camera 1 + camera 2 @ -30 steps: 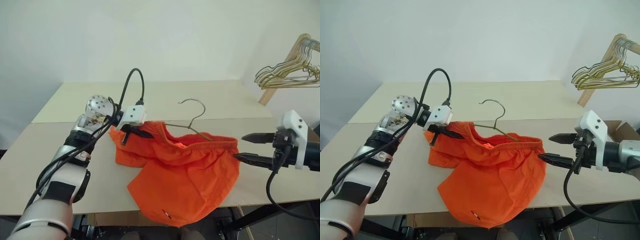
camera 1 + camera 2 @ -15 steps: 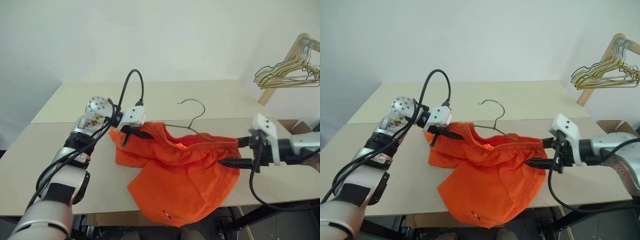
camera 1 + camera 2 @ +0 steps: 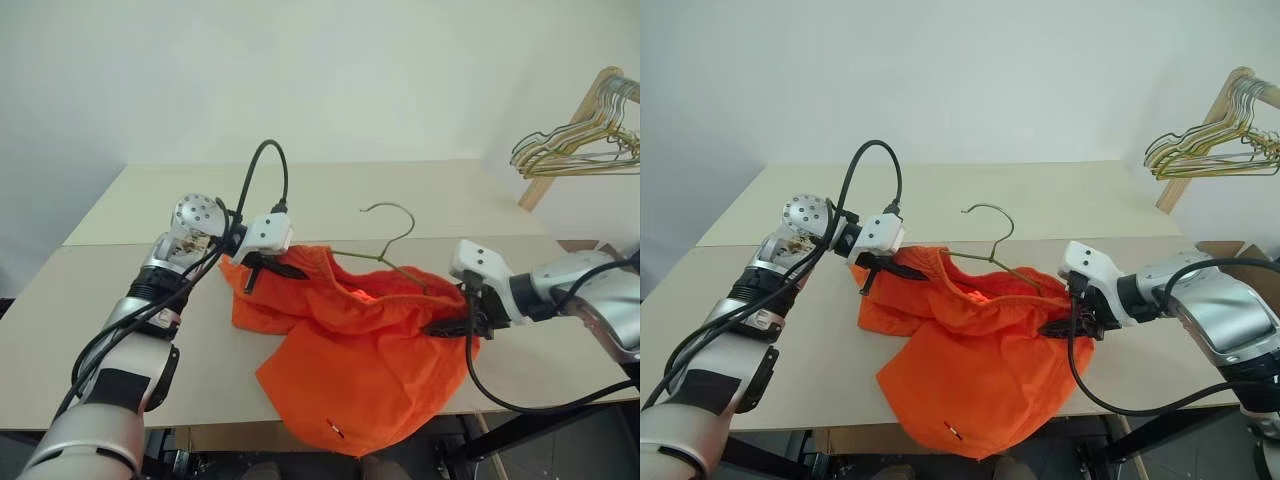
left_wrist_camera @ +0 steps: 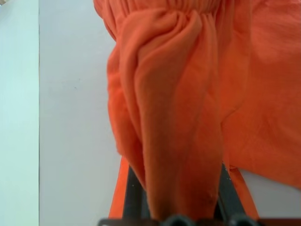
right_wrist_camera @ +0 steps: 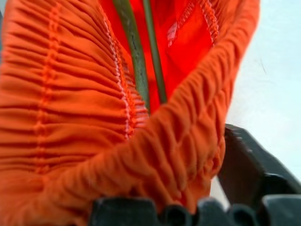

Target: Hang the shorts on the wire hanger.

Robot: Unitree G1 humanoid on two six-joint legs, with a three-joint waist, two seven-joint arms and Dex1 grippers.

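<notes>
Bright orange shorts [image 3: 360, 350] lie bunched on the front half of a pale counter [image 3: 420, 200], one leg spilling over the near edge. A thin olive-gold wire hanger [image 3: 385, 245] is partly threaded into the waistband; its curved hook sticks up and back, clear of the fabric, while its lower wires run down inside the cloth (two of them show between the gathered elastic in the right wrist view).

The left hand [image 3: 272, 266] is closed tight on the left end of the waistband and holds it lifted off the counter. The right hand [image 3: 1065, 322] is at the right end of the waistband with gathered elastic between its black fingers; they are partly closed around the cloth, and whether the grip is firm cannot be told.

What could go wrong: if the right hand pinches only an outer fold, the waistband may slip free when pulled, and the shorts would sag off the hanger. The hanger is held by neither hand, so a stretch of the elastic might drag or tip it and let a wire shoulder poke out of the opening. The overhanging leg could also pull the whole garment towards the floor.

The counter is two light beige tops set edge to edge, against a plain white wall. Well apart, at the far right, a cluster of pale wire hangers [image 3: 570, 150] hangs from a wooden rack [image 3: 565, 125].
</notes>
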